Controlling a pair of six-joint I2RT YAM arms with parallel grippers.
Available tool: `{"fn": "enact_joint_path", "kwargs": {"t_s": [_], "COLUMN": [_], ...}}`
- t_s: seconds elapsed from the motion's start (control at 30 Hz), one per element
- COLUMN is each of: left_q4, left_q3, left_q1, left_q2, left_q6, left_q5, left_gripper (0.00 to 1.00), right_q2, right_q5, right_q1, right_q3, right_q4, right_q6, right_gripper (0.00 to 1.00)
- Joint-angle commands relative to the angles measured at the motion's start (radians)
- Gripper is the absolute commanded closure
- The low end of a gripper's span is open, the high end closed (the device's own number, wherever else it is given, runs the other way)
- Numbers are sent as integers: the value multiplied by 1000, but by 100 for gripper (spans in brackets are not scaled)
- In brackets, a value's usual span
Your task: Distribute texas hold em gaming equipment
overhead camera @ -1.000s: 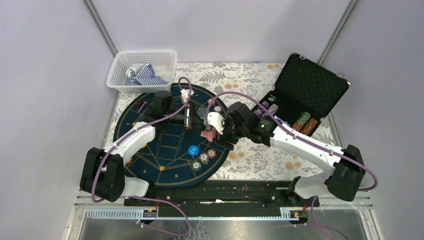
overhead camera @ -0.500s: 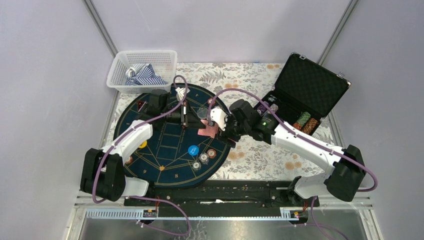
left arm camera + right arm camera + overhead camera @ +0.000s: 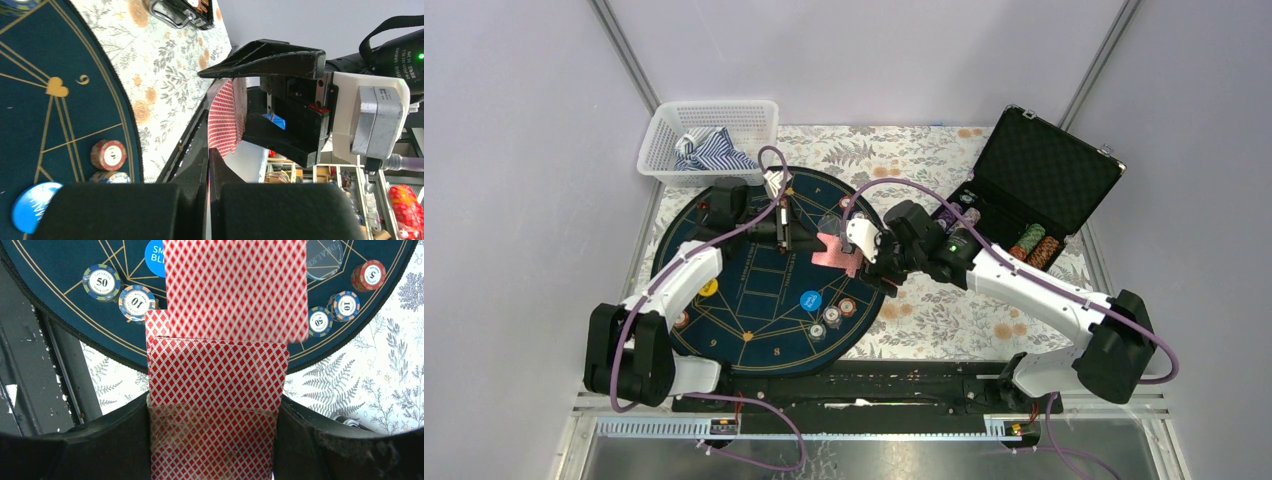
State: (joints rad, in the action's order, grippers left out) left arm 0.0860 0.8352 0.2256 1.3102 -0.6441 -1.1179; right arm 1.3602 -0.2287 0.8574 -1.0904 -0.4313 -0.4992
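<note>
Left wrist view: the left gripper (image 3: 208, 162) is pinched fully shut on the edge of one red-backed card (image 3: 223, 119), presumably to draw it off for dealing. The right gripper (image 3: 215, 422), half spread, clamps the deck (image 3: 217, 371) above the round mat's (image 3: 754, 328) right edge.

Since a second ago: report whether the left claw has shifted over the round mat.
Yes. The left claw has moved left and farther back, toward the white basket, away from the blue disc.
</note>
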Motion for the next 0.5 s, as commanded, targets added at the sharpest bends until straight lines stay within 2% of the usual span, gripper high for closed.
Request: {"fn": "enact_joint_path", "kwargs": {"t_s": [0.0,0.13,0.3,0.4,0.47], "left_q4": [76,287,476,762,986], "left_q3": [36,117,185,284,363], "left_q1": [-50,-85,-145,-157,-157], "left_q2": [-27,-22,-6,58,134], "left_q6": [121,344,529,826,1080], "left_q5": [-34,-35,-51,8,62], "left_gripper": [100,100,100,100,100], "right_q2": [-45,-45,-48,-53,-55], "right_q5": [-23,-26,-30,-36,-38], "right_q1": [-21,-30,-39,-40,-41], "right_q3": [3,13,29,27,21], "right_q4": [56,54,58,56,52], "right_q6": [14,15,21,28,30], "right_gripper": [79,79,79,80,80]}}
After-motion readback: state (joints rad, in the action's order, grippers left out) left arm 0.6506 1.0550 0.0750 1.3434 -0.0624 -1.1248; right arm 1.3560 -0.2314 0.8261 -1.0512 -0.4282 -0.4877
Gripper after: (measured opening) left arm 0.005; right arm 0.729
